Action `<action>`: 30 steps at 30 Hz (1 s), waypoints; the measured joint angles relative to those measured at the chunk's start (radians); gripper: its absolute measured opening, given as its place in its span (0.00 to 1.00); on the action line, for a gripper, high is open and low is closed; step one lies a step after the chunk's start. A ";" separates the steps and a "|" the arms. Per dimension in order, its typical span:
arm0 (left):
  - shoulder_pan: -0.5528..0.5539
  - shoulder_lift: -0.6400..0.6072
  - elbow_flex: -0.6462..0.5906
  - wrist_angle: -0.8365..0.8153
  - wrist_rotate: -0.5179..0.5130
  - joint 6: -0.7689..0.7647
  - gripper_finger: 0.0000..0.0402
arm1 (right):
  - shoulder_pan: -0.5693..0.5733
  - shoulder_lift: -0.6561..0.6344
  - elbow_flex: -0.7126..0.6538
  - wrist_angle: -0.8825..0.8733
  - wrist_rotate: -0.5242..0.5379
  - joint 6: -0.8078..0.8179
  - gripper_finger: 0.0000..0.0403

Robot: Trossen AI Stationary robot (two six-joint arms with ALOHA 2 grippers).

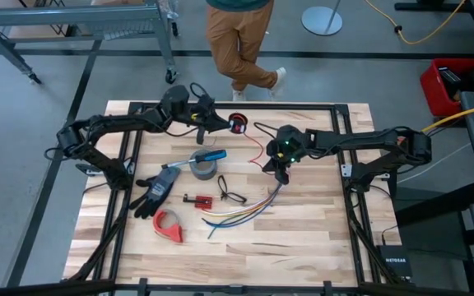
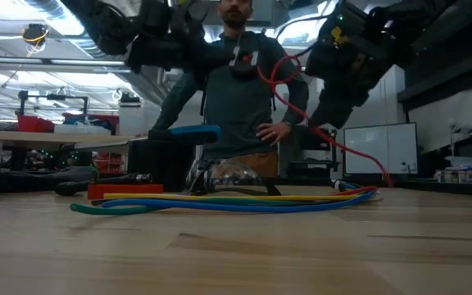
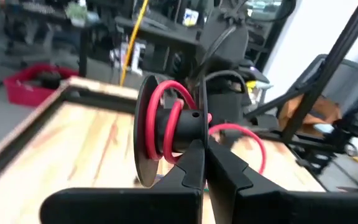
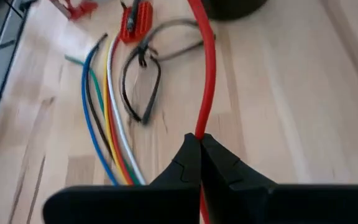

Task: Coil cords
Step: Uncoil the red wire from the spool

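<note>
Your left hand (image 3: 201, 163) is raised over the far side of the desk (image 1: 303, 238), and its two dark fingers are pressed together on a small black spool (image 3: 166, 132). The spool is a round hub between two thin flat discs; its axis lies about level, and it runs across the direction the fingers point. A few turns of the red wire (image 3: 160, 121) are already around the hub, smooth and glossy.

From the spool the free strand of the wire runs across toward your right arm. In the high view it goes from the spool (image 1: 237, 123) along the far part of the desk to the right hand (image 1: 280, 170), so its long axis is mostly left to right, with a loose bend in the middle. In the low view it hangs in the air as a curved red line (image 2: 301, 115) and comes down to the desk surface on the right.

Your right hand (image 4: 199, 152) is near the middle of the desk, its fingers closed together with the red wire (image 4: 205, 74) pinched between the tips. Beyond the tips this strand goes almost straight away from the hand.

Just beside it on the pale wooden boards lie a bundle of multicoloured wires (image 4: 107, 124) and a pair of clear glasses with a thin black frame.

A person (image 1: 239, 41) stands behind the desk.
</note>
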 joint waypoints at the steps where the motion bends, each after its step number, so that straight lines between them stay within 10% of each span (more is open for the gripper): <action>1: 0.010 0.000 0.000 -0.018 0.022 -0.005 0.00 | 0.000 0.000 0.000 -0.020 0.009 0.000 0.00; 18: 0.132 0.000 0.000 -0.293 0.432 -0.202 0.00 | 0.000 -0.167 0.000 -0.231 0.283 -0.006 0.00; 30: 0.032 0.000 0.000 -0.327 0.494 -0.230 0.00 | -0.001 -0.345 0.000 -0.047 0.726 -0.072 0.00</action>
